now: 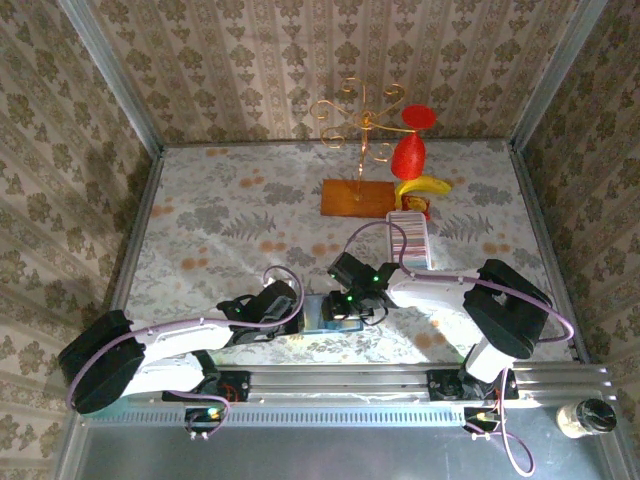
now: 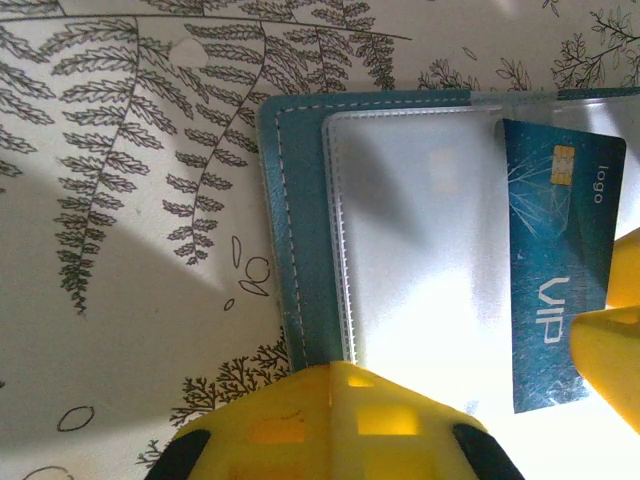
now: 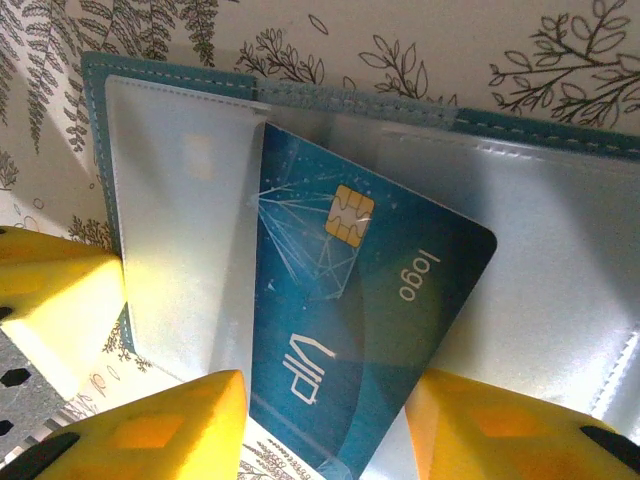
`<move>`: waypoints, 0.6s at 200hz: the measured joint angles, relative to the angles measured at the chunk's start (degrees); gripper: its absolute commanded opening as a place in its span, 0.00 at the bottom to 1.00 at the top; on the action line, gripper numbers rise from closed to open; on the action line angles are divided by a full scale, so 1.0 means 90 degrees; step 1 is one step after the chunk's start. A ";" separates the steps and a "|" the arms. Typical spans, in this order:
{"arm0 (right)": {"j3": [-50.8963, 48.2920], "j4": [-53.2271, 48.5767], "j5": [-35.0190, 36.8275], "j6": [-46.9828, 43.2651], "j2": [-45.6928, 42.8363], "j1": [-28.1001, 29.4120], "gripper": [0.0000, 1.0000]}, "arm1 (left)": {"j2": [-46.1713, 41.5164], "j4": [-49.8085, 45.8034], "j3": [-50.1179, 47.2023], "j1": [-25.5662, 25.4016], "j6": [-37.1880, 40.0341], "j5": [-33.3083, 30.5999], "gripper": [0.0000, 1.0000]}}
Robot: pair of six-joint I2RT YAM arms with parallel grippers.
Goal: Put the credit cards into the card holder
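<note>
Straddling the blue card on the card holder, right pincer has unclear grip, left pincer clenched, striped tray behind.

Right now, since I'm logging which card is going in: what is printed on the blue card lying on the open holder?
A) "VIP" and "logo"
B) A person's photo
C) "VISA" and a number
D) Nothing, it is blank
A: the blue card on the open card holder reads "VIP" and "logo", next to a gold chip.
</note>
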 measured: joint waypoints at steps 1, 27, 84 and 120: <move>0.0000 0.0000 0.0005 -0.0002 0.0000 0.0000 0.46 | 0.0000 0.0000 0.0000 0.0000 0.0000 0.0000 0.01; 0.0002 -0.0002 0.0049 -0.0027 0.0002 -0.0005 0.44 | 0.0000 0.0000 0.0000 0.0000 0.0000 0.0000 0.01; 0.0158 -0.0129 0.0143 -0.0090 0.0114 -0.0034 0.39 | 0.0000 -0.0002 0.0000 0.0000 0.0000 0.0000 0.01; 0.0233 -0.0163 0.0248 -0.0192 0.0121 -0.0034 0.36 | 0.0000 -0.0002 0.0000 0.0000 0.0000 0.0000 0.01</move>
